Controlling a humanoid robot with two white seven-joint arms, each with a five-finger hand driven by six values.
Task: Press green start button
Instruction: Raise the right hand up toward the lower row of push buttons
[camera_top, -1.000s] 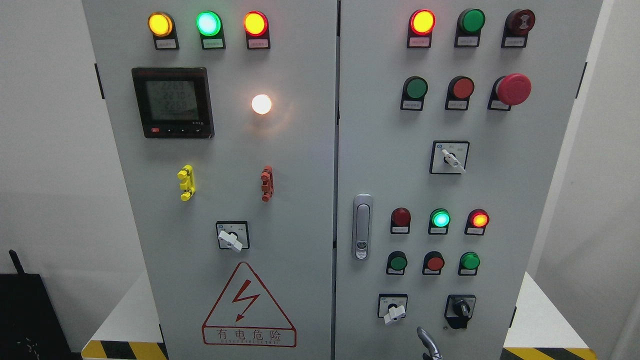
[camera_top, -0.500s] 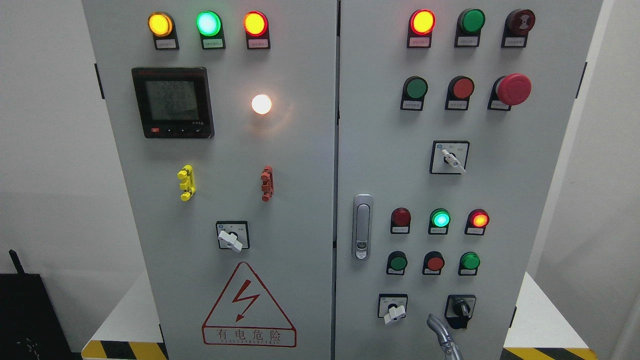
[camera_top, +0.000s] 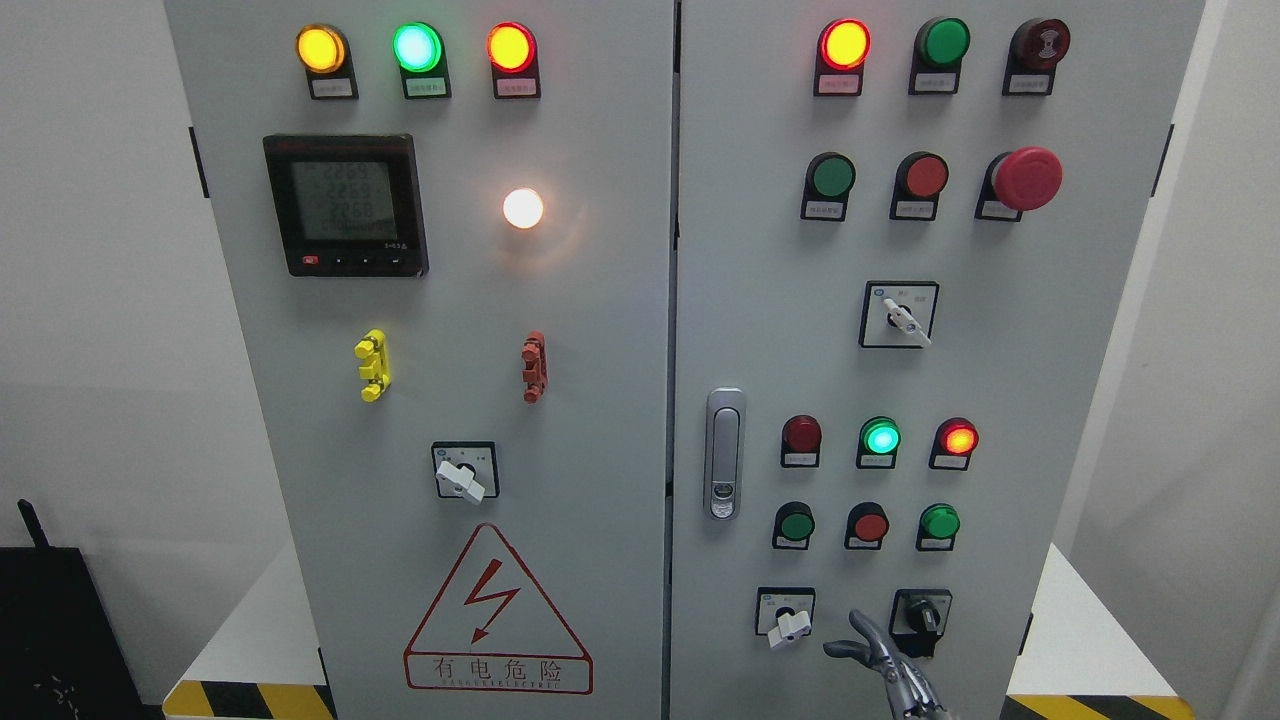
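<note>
The grey cabinet's right door (camera_top: 1000, 400) carries several green buttons. A dark green one (camera_top: 832, 176) sits in the upper row, another dark green one (camera_top: 796, 523) at the left of the lower row, and a brighter green one (camera_top: 940, 521) at that row's right. My right hand (camera_top: 850, 635) rises from the bottom edge in front of the door, below the lower row. One metal finger (camera_top: 868, 628) points up and the thumb (camera_top: 838, 650) sticks out to the left; it holds nothing. It hangs between a white selector switch (camera_top: 788, 624) and a black selector switch (camera_top: 922, 618). The left arm is out of view.
A red button (camera_top: 870, 525) sits between the two lower green ones, under lit green (camera_top: 881, 437) and red (camera_top: 958, 439) lamps. A red mushroom stop button (camera_top: 1026, 178) juts out at upper right. A door handle (camera_top: 724, 452) is left of the lower buttons.
My right hand has risen from the bottom edge and shifted slightly right. Its thumb now shows, spread to the left. The meter digits changed.
</note>
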